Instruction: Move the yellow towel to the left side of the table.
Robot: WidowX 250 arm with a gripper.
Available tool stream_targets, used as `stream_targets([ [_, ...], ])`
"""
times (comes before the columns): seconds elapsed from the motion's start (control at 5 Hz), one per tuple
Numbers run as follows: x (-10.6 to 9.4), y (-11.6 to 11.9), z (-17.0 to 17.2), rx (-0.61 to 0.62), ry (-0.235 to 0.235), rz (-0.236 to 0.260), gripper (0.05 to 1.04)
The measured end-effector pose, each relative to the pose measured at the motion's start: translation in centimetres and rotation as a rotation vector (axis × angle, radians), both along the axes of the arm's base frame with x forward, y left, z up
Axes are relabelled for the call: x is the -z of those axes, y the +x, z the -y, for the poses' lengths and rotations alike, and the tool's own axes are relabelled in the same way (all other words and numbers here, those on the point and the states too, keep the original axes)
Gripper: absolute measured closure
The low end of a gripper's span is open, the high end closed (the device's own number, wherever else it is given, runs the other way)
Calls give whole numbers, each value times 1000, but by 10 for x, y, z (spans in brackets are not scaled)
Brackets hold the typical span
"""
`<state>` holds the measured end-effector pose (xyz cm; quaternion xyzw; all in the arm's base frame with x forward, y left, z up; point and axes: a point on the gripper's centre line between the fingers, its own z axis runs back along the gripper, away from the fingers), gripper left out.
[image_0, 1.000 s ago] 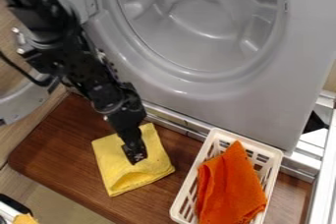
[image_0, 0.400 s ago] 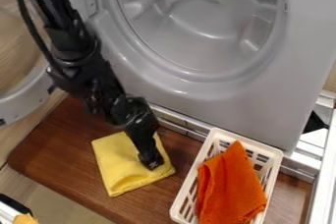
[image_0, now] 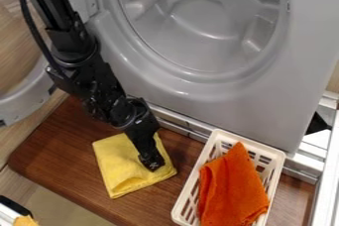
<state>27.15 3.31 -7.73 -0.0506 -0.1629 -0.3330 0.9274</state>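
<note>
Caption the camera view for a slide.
Black end effector over a folded yellow towel, beside an orange cloth in a white basket.

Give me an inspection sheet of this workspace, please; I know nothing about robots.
Surface: brown wooden board, wood grain visible.
Job's things: yellow towel, lying folded and slightly rumpled on the board.
Clutter: white slatted basket holding an orange cloth.
Gripper: black gripper, pointing down at the towel's right part; firm contact can't be judged.
Cables: black cable beside the arm.
Surroundings: grey machine with a round recess, behind the board.
</note>
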Motion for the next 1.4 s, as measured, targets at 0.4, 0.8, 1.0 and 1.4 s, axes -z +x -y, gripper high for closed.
stream_targets([
  [0.4,-2,-9,-24,-59,10,-16,84],
  [0.8,-14,-6,-64,-132,43,-1,84],
  [1.0,-18,0,-78,-153,66,1,84],
  [1.4,-13,-10,-89,-187,81,-46,84],
])
